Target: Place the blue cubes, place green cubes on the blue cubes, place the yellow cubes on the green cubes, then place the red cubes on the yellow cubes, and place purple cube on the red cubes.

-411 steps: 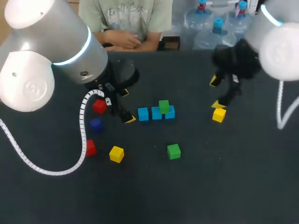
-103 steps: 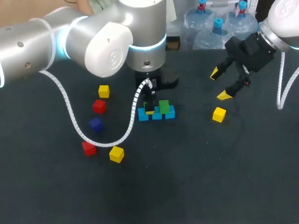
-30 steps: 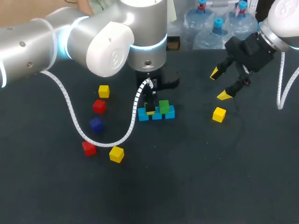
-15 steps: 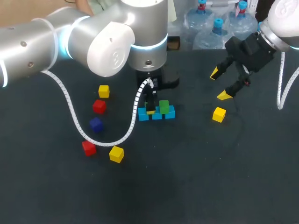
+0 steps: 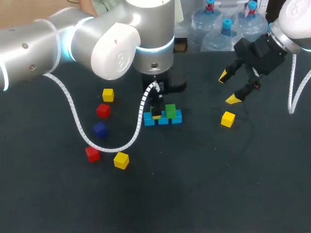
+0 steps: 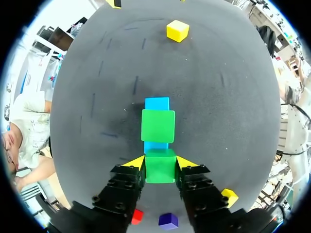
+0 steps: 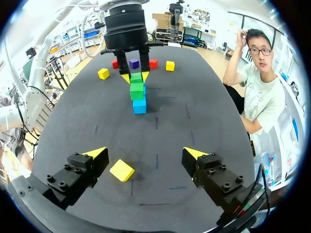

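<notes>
Left arm comes in from the left and reaches to mid-table. The left gripper [image 6: 160,162] is clamped on a green cube [image 6: 160,171], one yellow tip against each side. That cube sits over the near end of the row of blue cubes [image 5: 163,118], just beside a second green cube [image 6: 158,125] already on the row. Can't tell whether the held cube rests on the blue beneath it.

Right gripper [image 5: 228,88] hangs above the table's right side, fingers spread wide with nothing between them. A yellow cube [image 7: 122,170] lies on the table [image 5: 204,184] under it, nearer one finger, not touched.

Loose cubes left of the stack, all apart: small yellow cube [image 5: 108,94], red cube [image 5: 102,110], purple cube [image 5: 99,129], second red cube [image 5: 92,154], and another yellow cube [image 5: 121,160] beside it.
</notes>
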Available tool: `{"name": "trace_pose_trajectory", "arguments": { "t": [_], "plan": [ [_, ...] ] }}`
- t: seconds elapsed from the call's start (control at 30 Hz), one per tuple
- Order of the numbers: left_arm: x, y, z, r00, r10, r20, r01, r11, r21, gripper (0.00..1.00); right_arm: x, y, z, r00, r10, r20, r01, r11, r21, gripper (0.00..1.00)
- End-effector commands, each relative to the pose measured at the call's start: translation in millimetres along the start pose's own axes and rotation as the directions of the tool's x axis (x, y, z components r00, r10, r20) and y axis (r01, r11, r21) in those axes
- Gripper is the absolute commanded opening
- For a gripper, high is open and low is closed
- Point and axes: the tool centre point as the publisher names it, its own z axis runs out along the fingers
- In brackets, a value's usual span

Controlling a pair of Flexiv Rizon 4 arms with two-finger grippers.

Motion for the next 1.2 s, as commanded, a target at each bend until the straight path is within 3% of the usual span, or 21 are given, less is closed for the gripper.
{"name": "trace_pose_trajectory", "arguments": {
  "t": [0.03, 0.67, 0.7, 0.93, 1.07, 1.1, 1.17, 1.2],
  "plan": [
    [-1.6, 2.8, -0.5, 1.000, 0.004, -0.003, -0.004, 1.000, 0.002, 0.00, 0.0, 1.2, -0.2, 1.000, 0.000, 0.001, 0.000, 1.000, 0.003, 1.00],
    [0.5, 3.5, -0.5, 1.000, -0.001, -0.011, 0.001, 1.000, 0.001, 0.00, 0.0, 1.2, -0.2, 1.000, 0.000, 0.001, 0.000, 1.000, 0.003, 1.00],
    [0.6, 3.7, -0.5, 1.000, -0.001, -0.011, 0.001, 1.000, 0.001, 0.04, 0.0, 1.2, -0.2, 1.000, 0.000, 0.001, 0.000, 1.000, 0.003, 1.00],
    [0.6, 4.9, 0.4, 1.000, 0.001, -0.009, -0.001, 1.000, 0.002, 0.00, 0.0, 1.2, -0.2, 1.000, 0.000, 0.001, 0.000, 1.000, 0.003, 1.00],
    [0.6, 5.1, 0.9, 1.000, 0.000, -0.008, 0.000, 1.000, 0.004, 0.04, 0.0, 1.2, -0.2, 1.000, 0.000, 0.001, 0.000, 1.000, 0.003, 1.00],
    [0.6, 5.1, 1.0, 1.000, 0.001, -0.008, -0.001, 1.000, 0.005, 0.09, 0.0, 1.2, -0.2, 1.000, 0.000, 0.001, 0.000, 1.000, 0.003, 1.00],
    [0.5, 5.0, 1.0, 1.000, 0.000, -0.007, 0.000, 1.000, 0.005, 0.38, 0.0, 1.2, -0.2, 1.000, 0.000, 0.001, 0.000, 1.000, 0.003, 1.00],
    [0.6, 4.8, 1.0, 1.000, -0.002, -0.008, 0.002, 1.000, 0.004, 0.65, 0.0, 1.2, -0.2, 1.000, 0.000, 0.001, 0.000, 1.000, 0.003, 1.00]
  ]
}}
